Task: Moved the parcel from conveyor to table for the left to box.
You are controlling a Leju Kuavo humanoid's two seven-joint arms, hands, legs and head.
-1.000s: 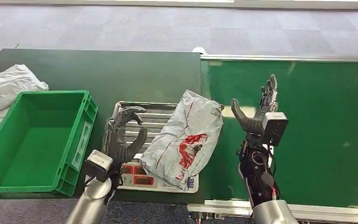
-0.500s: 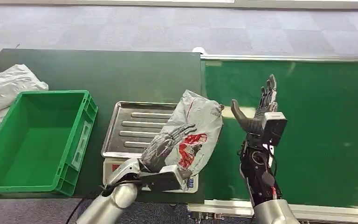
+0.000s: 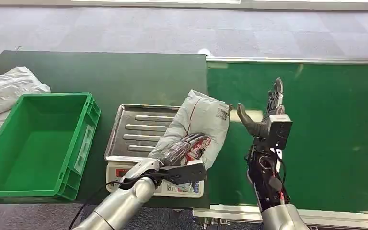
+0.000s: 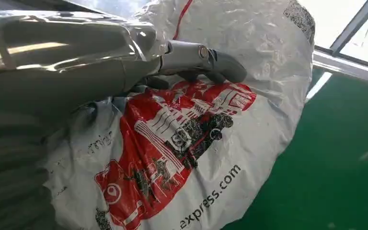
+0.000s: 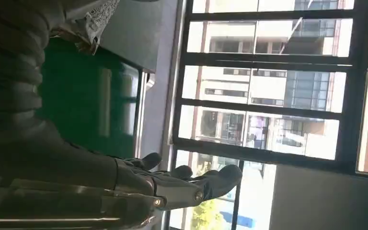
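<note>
The parcel, a grey plastic mailer with a red print, lies on the metal tray of the scale at the table's right end, and its right side hangs a little over the edge toward the green conveyor. So it is already off the belt, but I judge the carrying part of the task not yet done.

My left hand now lies on top of the parcel, over the red print. In the left wrist view I see the fingers stretched flat across the plastic, pressing it, but I cannot tell if they are really closing on it; I would call it resting, not holding.

One second ago this hand was hovering curled over the tray, beside the parcel and not touching it. Half a second ago it had swung across and reached the bag. Now it sits a little further over, and the parcel looks slightly shifted and flattened under it; the label near its upper right corner shows more clearly.

My right hand stands upright over the conveyor, just beside the parcel, with fingers apart and nothing in them, as it was in both earlier pictures.

The green box waits to the left of the scale, with nothing inside that I can see. I think the next step is for the left hand to get a true grasp.
</note>
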